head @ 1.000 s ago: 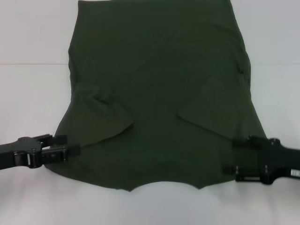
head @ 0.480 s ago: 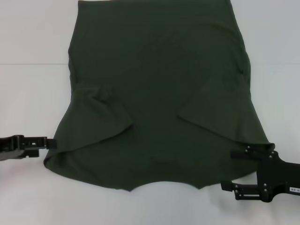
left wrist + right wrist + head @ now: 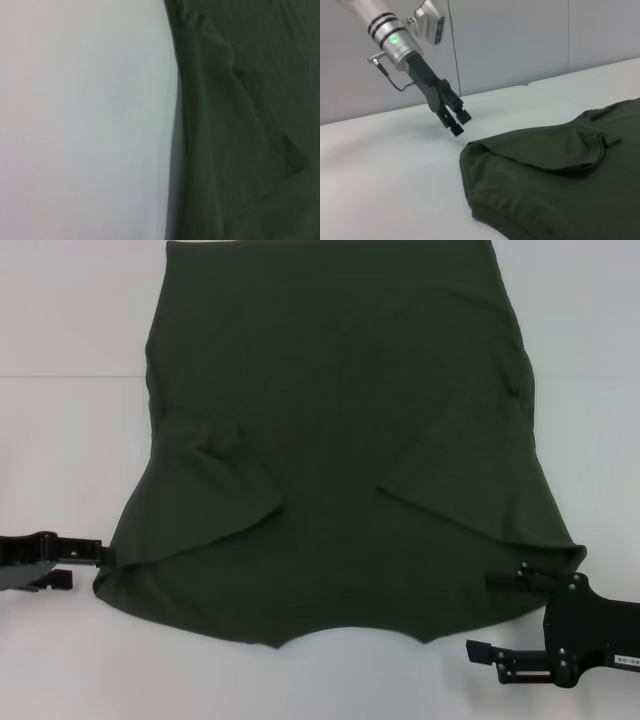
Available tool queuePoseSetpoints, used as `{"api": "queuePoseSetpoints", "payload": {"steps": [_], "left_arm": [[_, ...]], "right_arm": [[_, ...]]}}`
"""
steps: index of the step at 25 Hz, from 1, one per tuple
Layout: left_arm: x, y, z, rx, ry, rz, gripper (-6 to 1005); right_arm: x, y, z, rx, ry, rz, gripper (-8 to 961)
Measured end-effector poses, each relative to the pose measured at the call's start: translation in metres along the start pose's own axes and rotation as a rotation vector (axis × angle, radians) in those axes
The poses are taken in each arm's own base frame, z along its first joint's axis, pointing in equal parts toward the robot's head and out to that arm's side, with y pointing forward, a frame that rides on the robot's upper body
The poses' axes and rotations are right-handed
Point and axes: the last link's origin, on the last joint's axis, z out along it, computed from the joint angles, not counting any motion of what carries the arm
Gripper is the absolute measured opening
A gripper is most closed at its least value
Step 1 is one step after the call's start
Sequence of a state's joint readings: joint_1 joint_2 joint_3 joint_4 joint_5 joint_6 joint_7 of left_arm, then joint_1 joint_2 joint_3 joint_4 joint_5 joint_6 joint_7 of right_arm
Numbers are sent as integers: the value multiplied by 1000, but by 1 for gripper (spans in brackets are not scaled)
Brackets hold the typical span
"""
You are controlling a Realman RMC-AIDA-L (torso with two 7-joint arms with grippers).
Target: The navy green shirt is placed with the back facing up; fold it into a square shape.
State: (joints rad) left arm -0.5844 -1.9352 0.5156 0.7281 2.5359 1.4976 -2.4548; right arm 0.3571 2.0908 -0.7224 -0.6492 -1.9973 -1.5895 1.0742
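1. The table (image 3: 60,440) is white and carries everything; a faint seam runs across it behind the shirt.
2. The shirt (image 3: 340,440) lies flat in the middle, both sleeves already folded inward onto the body, neckline edge nearest the robot. Its far end is cut off by the top of the head view.
3. The right gripper (image 3: 500,615) hovers just off the shirt's near right corner, jaws spread wide and holding nothing.
4. The left gripper (image 3: 95,565) sits at the near left corner, tips just beside the cloth edge; its fingers are spread wide and empty, and the right wrist view (image 3: 454,120) shows them above the table.
5. Judged next: each gripper should take its near corner, pinching all layers so the tucked sleeves stay put, then lift evenly together.
6. The left wrist view shows only cloth edge and table, no fingers.
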Motion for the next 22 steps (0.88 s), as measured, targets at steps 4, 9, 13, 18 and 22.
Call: {"api": "queuePoseSetpoints", "payload": {"steps": [4,9,13,18,22], "left_arm": [[0,0,5,1,-4,-7,847],[1,0,7,8,-3,-2,846],[2,0,10,15,-1,2,841],[0,0,14,15,-10,-1,832],[0,0,15,18,-5,-1,825]], "right_arm": [[1,1,0,-4,2,-13,938],[1,2,2,-11,3,-23,938],[1,2,3,-14,2,-19,939],[2,2,3,-10,4,-16,939],[2,2,3,-9,5,-16,939]]}}
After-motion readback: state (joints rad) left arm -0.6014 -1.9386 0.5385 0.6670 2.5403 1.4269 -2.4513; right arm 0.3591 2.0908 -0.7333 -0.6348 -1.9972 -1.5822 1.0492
